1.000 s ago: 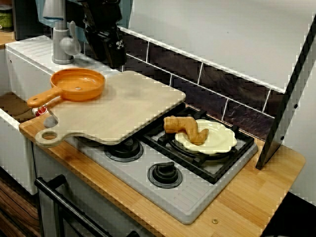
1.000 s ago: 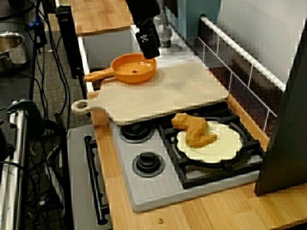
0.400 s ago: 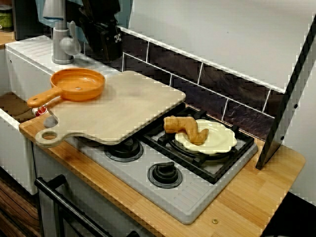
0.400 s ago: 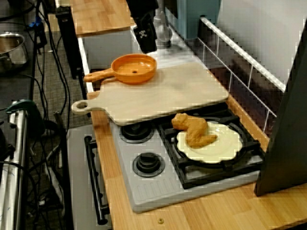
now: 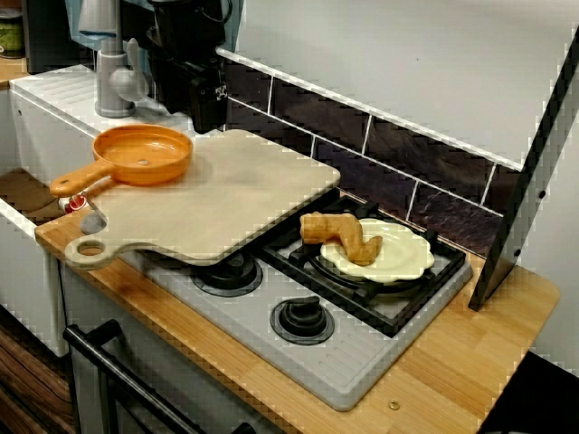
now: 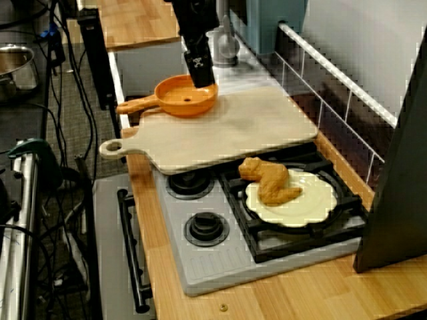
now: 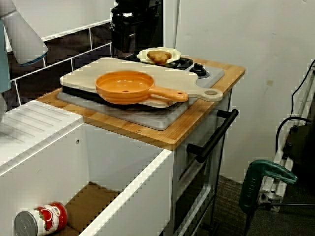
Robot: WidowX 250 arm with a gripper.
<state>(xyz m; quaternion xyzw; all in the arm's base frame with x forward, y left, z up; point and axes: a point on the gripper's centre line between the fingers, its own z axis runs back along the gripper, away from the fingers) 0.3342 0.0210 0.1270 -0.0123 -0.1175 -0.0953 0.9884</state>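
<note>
Hovering over the back of the round orange frying pan w/ long handle (image 5: 145,154), the black gripper (image 5: 208,116) holds nothing. In the front view it hangs behind the pan, toward the dark-tiled wall. In the view from the stove end the gripper (image 6: 203,75) overlaps the pan's (image 6: 187,97) far rim. It looks raised, not touching. Can't tell whether the jaws are apart or together; the tips read as one dark block in both views.

The pan sits at the sink end of the pale wooden cutting board w/ holed handle (image 5: 226,194), its handle pointing out past the board's edge toward the counter's front edge. The board lies across the left half of the grey stove top (image 5: 362,362).

Judgement: approach stage, pre-contact. A grip here would call for coming down & lining the jaws across the thin rim or the handle. The pan is shallow and prob. light, so it may skid on the smooth board.

Counts:
- 1 pan
- 1 board
- 1 cream scalloped plate (image 5: 403,258) on the black grate, back right
- 1 brown fried food piece (image 5: 339,233), half on the plate
- 2 round black control knobs showing at the front
- 1 grey tap (image 5: 113,81)
- 1 red-labelled tin (image 7: 39,221), lying on its side down in the white sink, seen from the sink side
- 1 black panel (image 5: 534,163), leaning at the counter's far end
</note>
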